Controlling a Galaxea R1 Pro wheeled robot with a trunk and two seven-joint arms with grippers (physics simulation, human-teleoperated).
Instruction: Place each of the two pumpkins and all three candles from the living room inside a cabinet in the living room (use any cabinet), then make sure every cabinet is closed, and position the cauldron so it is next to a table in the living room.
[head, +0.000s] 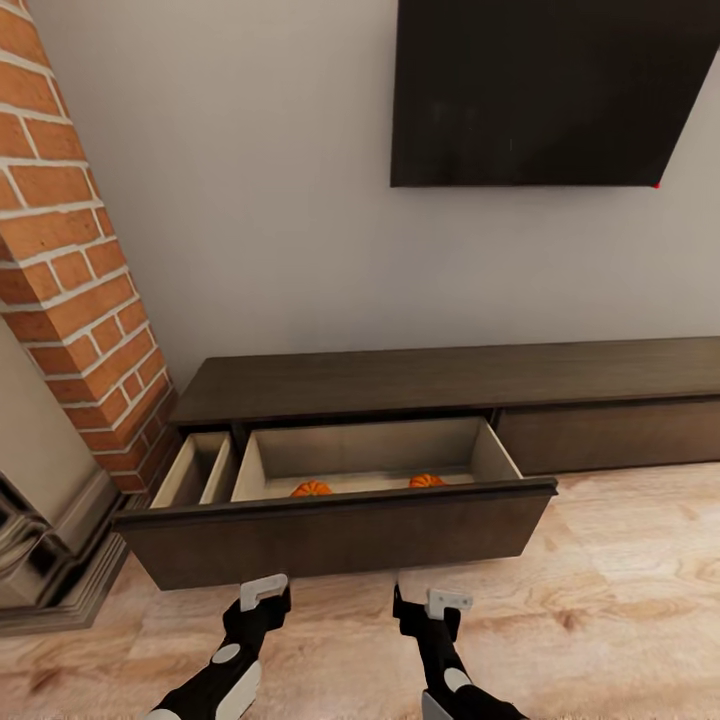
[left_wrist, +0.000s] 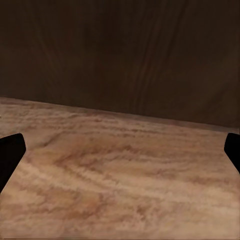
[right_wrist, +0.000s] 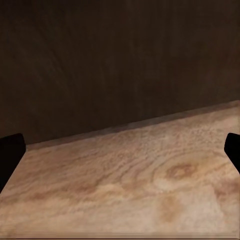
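The long dark-brown cabinet (head: 420, 380) stands against the wall with its left drawer (head: 340, 535) pulled out. Inside the drawer, the tops of two orange pumpkins (head: 311, 489) (head: 426, 481) peek over the drawer front. My left gripper (head: 263, 592) and right gripper (head: 430, 603) hang low over the wooden floor, just short of the drawer front, and both hold nothing. In the left wrist view the left gripper (left_wrist: 120, 155) is open and faces the dark front panel. The right gripper (right_wrist: 120, 155) is open in the right wrist view too. Candles, cauldron and table are out of view.
A red brick column (head: 70, 250) and a grey stepped fireplace base (head: 50, 560) stand close on the left. A black screen (head: 540, 90) hangs on the wall above the cabinet. Light wooden floor (head: 620, 580) stretches to the right. The cabinet's right drawer front (head: 610, 435) is shut.
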